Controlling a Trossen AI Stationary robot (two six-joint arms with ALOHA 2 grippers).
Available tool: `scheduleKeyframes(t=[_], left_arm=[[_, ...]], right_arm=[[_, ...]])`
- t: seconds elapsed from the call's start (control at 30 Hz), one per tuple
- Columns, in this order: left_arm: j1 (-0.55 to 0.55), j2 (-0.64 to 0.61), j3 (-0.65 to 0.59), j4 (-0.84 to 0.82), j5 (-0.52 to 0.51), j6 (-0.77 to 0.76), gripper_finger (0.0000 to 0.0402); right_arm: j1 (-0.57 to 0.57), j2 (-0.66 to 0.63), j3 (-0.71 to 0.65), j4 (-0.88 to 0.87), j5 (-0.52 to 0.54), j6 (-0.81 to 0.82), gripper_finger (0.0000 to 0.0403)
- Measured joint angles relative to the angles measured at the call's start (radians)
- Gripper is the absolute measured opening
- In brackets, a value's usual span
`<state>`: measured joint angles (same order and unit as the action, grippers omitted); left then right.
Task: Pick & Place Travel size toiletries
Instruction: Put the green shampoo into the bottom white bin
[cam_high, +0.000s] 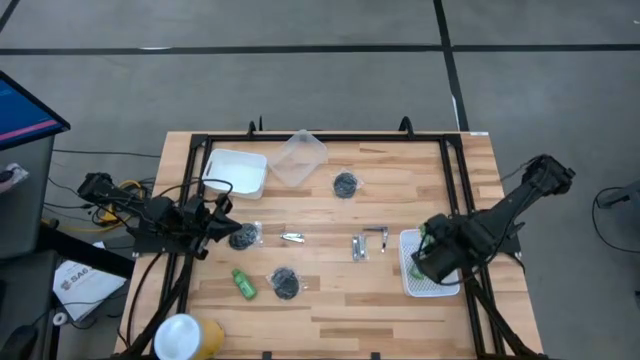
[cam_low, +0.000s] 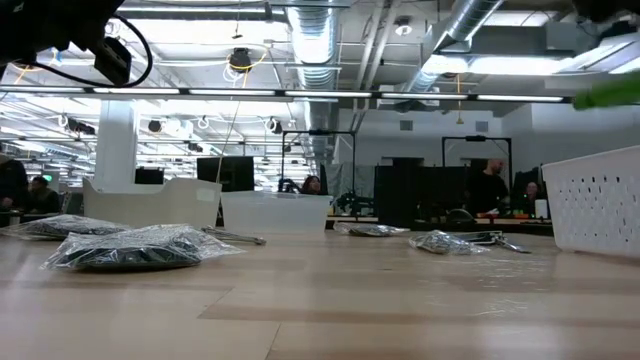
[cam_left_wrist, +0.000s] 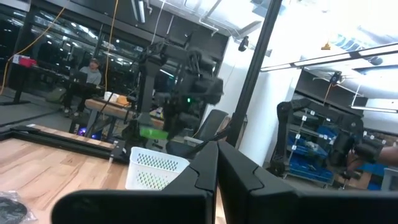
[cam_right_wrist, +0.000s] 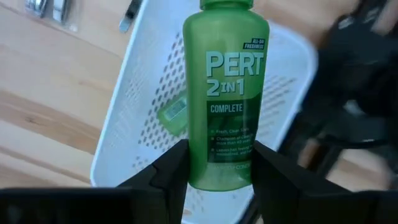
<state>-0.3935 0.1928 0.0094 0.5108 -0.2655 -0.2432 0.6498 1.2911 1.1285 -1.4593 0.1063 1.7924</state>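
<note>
Right gripper (cam_right_wrist: 214, 163) clamped on one green bottle (cam_right_wrist: 226, 93) above white mesh basket (cam_right_wrist: 134, 93) — second bottle (cam_right_wrist: 172, 114) inside, third (cam_high: 243, 283) on table (cam_high: 330, 310). Three grey plastic-wrapped bundles counted — (cam_high: 345, 184), (cam_high: 244, 236), (cam_high: 285, 283). Left gripper (cam_left_wrist: 217, 168) pressed together, raised.

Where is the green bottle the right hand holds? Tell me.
The green bottle is clamped in the right hand, above the white mesh basket on the table's right side in the high view, another green bottle lying inside.
</note>
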Motion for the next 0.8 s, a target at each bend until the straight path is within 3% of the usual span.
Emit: scheduleKeyframes(t=[0.27,0.57,0.8], left_arm=[[0.0,0.0,0.0,0.008,-0.036,0.0,0.0001],[0.0,0.0,0.0,0.011,-0.045,0.0,0.0001],[0.0,0.0,0.0,0.015,-0.045,0.0,0.0001]], right_arm=[[-0.015,0.03,-0.191,0.283,-0.063,0.022,0.0143],[-0.045,0.051,-0.277,0.349,-0.136,0.028,0.016],[-0.051,0.051,-0.285,0.346,-0.136,0.028,0.0193]])
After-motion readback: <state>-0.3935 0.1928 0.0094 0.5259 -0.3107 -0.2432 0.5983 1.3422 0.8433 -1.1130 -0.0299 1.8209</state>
